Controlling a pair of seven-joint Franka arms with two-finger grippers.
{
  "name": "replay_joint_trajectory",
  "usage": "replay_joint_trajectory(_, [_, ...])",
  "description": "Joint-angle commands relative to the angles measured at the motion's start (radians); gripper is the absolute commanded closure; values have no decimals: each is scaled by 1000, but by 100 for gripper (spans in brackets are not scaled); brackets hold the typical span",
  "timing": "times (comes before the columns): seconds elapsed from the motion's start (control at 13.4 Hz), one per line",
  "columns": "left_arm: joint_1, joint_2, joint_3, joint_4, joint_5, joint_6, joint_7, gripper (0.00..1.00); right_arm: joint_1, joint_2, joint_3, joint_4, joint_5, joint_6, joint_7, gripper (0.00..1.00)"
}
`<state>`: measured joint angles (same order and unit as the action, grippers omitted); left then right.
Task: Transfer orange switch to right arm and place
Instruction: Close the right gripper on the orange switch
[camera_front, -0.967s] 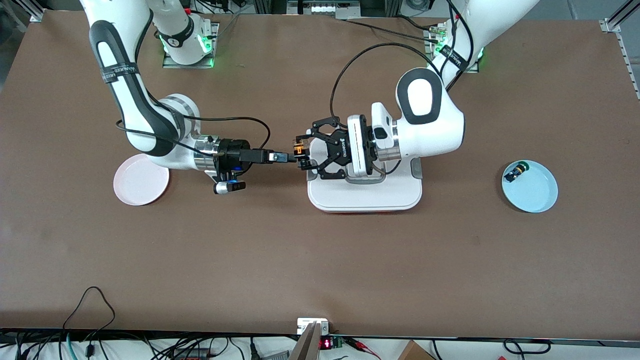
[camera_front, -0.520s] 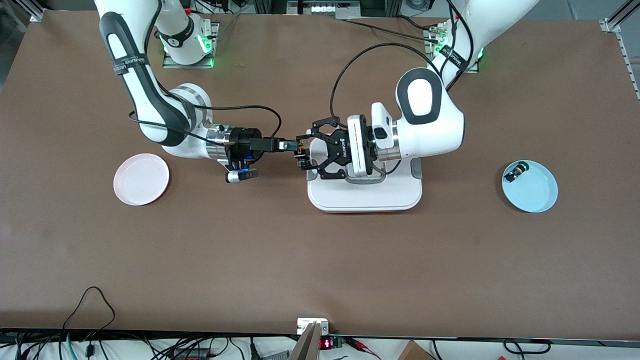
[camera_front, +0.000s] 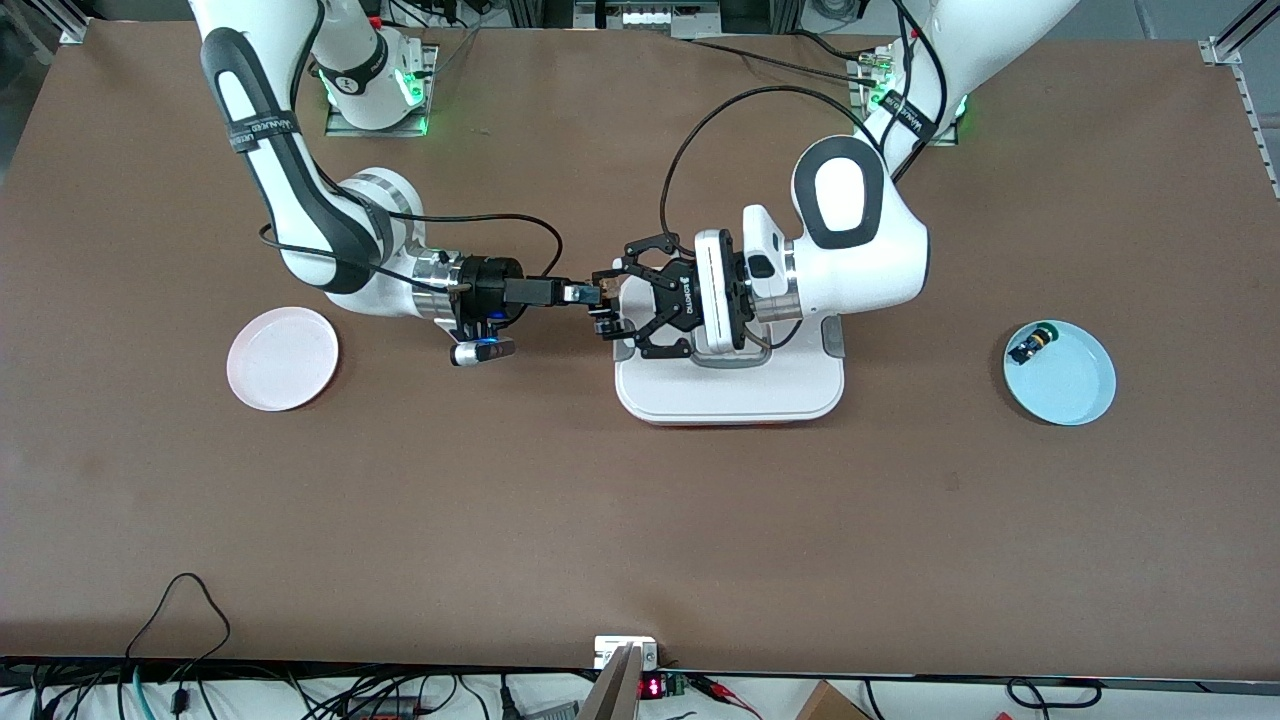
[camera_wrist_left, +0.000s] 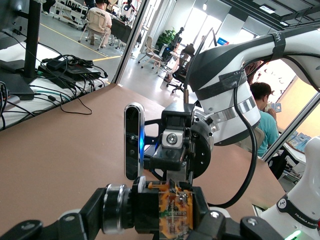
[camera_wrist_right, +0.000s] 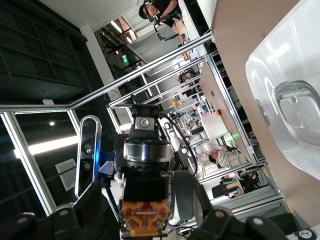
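orange switch (camera_front: 602, 292), airborne, clamped between fingers (camera_front: 612, 274)

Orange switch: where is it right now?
In the front view, the orange switch is airborne between both hands, mid-table, above the white tray's edge.

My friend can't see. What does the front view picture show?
Two white robot arms meet mid-table: the left gripper holds the tiny black switch with an orange top, and the right gripper reaches it. A white tray lies below; a pink plate and blue plate sit toward opposite table ends.

Pink plate (camera_front: 282, 358), blue plate (camera_front: 1072, 382) (holding green-capped part (camera_front: 1030, 345)).
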<state>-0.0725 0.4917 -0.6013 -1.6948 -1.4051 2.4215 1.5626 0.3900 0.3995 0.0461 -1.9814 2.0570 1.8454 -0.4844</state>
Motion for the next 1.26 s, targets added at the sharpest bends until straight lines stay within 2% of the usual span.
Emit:
replay_joint_trajectory(0.0, [2,-13,-3,-11,-43,5,39,90,0,-2,0,-13,23,0,-28,19])
replay_joint_trajectory(0.15, [2,-15,-3,-12,-43,5,39,90,1,2,0,-14,23,0,-43,25])
replay_joint_trajectory(0.52, [0,-13,-3,-12,-43,5,39,90,1,9,0,-13,25,-2,-52,56])
replay_joint_trajectory(0.74, [-1,-12,-3,-12,-43,5,37,90,1,7,0,-8,38,-2,-54,94])
replay_joint_trajectory(0.82, [-1,-13,-3,-12,-43,5,37,89,0,7,0,-7,38,-2,-54,100])
replay_joint_trajectory(0.97, [0,-13,-5,-12,-43,5,33,84,-3,5,-2,-5,38,-2,-54,100])
replay_joint_trajectory(1.04, [-1,-13,-5,-12,-43,5,30,73,-5,5,-2,-5,38,-3,-54,100])
replay_joint_trajectory(1.12, [-3,-13,-5,-12,-43,4,30,26,-7,4,-2,-4,38,-3,-52,100])
replay_joint_trajectory(1.19, [-3,-13,-5,-12,-43,-1,39,0,-7,4,-2,-4,38,-3,-52,100])
